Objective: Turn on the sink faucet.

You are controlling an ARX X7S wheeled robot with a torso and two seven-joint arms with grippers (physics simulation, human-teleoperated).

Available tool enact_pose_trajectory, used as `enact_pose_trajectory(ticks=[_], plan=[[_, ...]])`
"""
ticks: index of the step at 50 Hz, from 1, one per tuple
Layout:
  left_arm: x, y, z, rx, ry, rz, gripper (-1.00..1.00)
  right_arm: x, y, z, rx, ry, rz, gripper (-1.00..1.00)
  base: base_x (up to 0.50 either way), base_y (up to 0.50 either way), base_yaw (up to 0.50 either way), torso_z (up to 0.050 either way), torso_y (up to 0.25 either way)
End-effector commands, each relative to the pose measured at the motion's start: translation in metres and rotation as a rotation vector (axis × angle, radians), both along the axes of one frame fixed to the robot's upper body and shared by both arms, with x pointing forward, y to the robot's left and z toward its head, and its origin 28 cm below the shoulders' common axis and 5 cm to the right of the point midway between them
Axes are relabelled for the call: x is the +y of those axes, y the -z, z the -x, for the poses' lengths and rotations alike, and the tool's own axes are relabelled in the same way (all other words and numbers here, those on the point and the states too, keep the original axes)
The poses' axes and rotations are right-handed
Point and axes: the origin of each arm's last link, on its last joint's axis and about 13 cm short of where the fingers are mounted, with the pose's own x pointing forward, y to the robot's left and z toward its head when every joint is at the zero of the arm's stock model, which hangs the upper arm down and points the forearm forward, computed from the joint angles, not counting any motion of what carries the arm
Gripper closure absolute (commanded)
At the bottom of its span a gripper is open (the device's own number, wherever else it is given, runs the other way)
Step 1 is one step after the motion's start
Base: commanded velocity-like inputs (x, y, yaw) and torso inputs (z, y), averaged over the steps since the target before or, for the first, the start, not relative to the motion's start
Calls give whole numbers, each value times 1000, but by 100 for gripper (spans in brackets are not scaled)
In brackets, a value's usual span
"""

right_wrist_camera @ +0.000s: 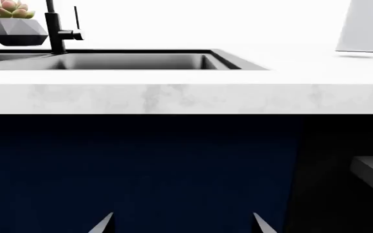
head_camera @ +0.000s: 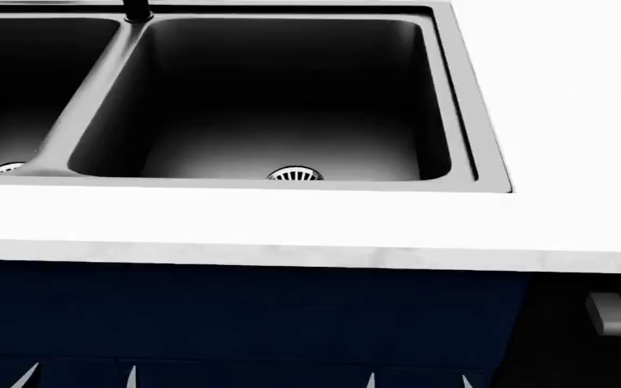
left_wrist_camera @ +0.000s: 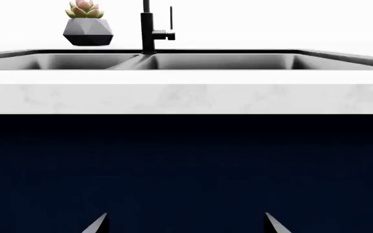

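The sink faucet is a black upright post with a short side lever stub, standing behind the sink's divider; it also shows in the right wrist view, and only its base shows in the head view. The sink is a dark grey double basin with a round drain in the right basin. My left gripper and right gripper are both open and empty, low in front of the dark blue cabinet, well below the counter. Only the fingertips show in the head view.
A white marble counter surrounds the sink. A potted succulent stands behind the left basin. A grey cabinet handle sticks out at the right. A white object stands on the counter at the far right.
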Motion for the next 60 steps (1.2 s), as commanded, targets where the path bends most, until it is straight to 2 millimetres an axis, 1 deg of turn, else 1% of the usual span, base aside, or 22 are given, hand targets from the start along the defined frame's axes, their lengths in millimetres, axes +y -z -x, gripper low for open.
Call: enact_pose_trajectory(ticks=[1,12,18,29,49,60], plan=[[1,0,1,0,-2,3,-100,1,1,0,7,-4,2,-100,0,0,0,0,0],[0,2,0,12,6,-3,-100,1,3,-1,28,-11,-6,-100,0,0,0,0,0],[1,2,1,16,9,-5,-100,1,1,0,3,-20,9,-100,0,18,0,0,0],[-2,2,-2,22,6,-6,-100,1,1,1,-3,-10,-6,-100,29,491,0,0,0],[-1,3,-1,23,-5,-24,-100,1,1,0,4,-2,-3,-100,16,441,0,0,0],[2,4,0,39,-15,-34,-100,1,1,0,5,-3,18,-100,0,76,0,0,0]])
